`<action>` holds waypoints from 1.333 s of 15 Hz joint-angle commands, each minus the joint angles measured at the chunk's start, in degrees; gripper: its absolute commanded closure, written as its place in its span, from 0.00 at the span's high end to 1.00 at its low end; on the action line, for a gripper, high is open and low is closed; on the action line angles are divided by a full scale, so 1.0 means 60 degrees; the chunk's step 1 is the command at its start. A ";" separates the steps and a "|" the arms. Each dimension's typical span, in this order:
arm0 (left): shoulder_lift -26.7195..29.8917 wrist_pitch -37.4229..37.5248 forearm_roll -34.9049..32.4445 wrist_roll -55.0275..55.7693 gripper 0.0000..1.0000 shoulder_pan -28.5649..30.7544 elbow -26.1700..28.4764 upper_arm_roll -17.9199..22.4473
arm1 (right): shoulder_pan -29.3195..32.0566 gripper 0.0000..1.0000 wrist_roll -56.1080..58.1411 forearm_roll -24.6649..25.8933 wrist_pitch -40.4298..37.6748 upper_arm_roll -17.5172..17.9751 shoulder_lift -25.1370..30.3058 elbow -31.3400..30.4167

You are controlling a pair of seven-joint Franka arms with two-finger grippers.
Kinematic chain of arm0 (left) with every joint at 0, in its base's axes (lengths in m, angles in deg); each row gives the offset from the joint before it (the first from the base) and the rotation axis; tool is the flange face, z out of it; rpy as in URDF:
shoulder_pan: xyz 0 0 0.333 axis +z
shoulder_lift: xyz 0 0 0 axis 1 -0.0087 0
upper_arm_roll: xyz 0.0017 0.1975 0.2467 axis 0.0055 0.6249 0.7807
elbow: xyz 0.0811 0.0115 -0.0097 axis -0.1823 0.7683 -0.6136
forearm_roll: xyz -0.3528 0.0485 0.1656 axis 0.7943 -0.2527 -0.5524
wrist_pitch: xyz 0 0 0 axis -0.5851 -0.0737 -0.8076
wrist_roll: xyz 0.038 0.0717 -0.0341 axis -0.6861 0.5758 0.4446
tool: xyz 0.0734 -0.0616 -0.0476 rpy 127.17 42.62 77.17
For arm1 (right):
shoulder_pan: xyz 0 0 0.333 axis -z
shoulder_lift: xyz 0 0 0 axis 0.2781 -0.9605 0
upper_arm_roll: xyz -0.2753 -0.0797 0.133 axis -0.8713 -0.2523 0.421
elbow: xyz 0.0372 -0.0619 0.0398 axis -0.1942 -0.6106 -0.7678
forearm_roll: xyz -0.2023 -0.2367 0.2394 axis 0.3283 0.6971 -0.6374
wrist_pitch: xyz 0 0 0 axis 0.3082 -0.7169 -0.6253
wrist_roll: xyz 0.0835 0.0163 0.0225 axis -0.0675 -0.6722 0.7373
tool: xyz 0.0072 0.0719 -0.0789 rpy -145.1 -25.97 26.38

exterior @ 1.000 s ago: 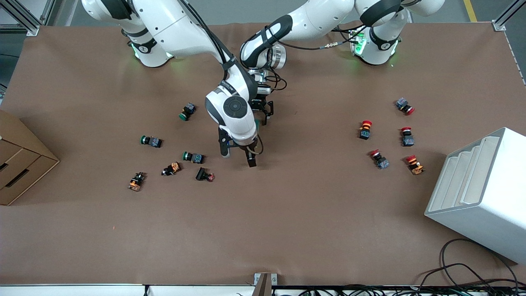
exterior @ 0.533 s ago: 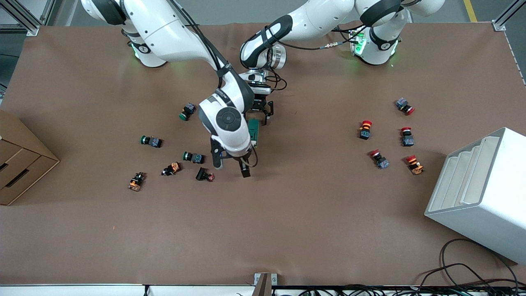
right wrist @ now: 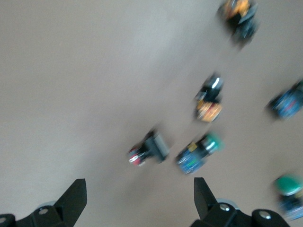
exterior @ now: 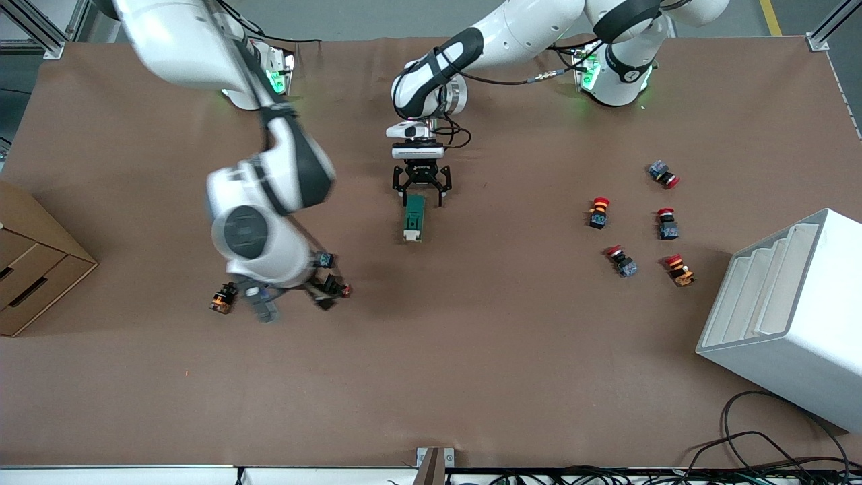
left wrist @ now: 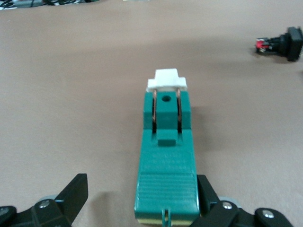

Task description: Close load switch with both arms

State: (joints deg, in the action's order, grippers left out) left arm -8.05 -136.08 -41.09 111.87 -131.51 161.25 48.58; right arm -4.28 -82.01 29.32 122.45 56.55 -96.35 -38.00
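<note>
The right gripper [exterior: 291,306] hangs over the scatter of push-buttons [exterior: 335,286] toward the right arm's end of the worktop [exterior: 471,370], its fingers [right wrist: 71,201] spread wide with nothing between them; the right wrist view shows only buttons below, blurred.

At the middle of the worktop lies the load switch [exterior: 413,218], a green block with its long axis running from twelve o'clock to six o'clock in the front view. Its white handle [left wrist: 166,80] sits at the six o'clock end, pointing toward the front camera.

The left gripper [exterior: 421,195] sits at the twelve o'clock end of the switch, fingers [left wrist: 208,194] parted and straddling that end. In the left wrist view one finger is at the block's side and the other stands apart, so the block is bracketed rather than squeezed.

The left arm is clearly the nearer one. The switch extends straight away from its fingers, handle outermost, which leaves the handle end free for the right gripper, now well apart at roughly eight o'clock from the switch.
</note>
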 commanded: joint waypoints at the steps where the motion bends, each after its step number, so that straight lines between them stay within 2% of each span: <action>1: 0.0565 0.0059 0.0909 -0.0423 1.00 0.0029 0.0060 -0.0068 | 0.1159 1.00 0.3450 -0.0145 -0.1019 0.0184 0.0840 -0.0327; 5: 0.1268 0.0059 0.2431 -0.1416 1.00 0.0043 -0.0056 -0.0054 | 0.2493 1.00 0.8006 0.0089 -0.2281 0.0140 0.1690 -0.0356; 8: 0.1649 0.0059 0.3911 -0.2472 1.00 0.0262 -0.0641 0.0005 | 0.3300 1.00 0.9800 0.0221 -0.2677 0.0140 0.2144 -0.0342; 13: 0.2089 0.0059 0.5361 -0.4520 1.00 0.1331 -0.1461 -0.0039 | 0.4180 1.00 1.0639 0.0324 -0.3380 0.0126 0.2571 -0.0021; 17: 0.2995 0.0074 0.7089 -0.6117 1.00 0.2107 -0.1581 -0.0039 | 0.4195 1.00 1.0624 0.0339 -0.4844 0.0184 0.2498 0.1106; 20: 0.3714 0.0074 0.8364 -0.7452 1.00 0.2825 -0.1595 -0.0039 | 0.4065 1.00 1.0522 0.0207 -0.4861 0.0228 0.2468 0.1226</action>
State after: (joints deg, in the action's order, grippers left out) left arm 10.34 -135.97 4.81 71.54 -116.91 150.55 48.57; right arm 20.21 -18.58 30.48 94.04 56.98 -81.61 -31.10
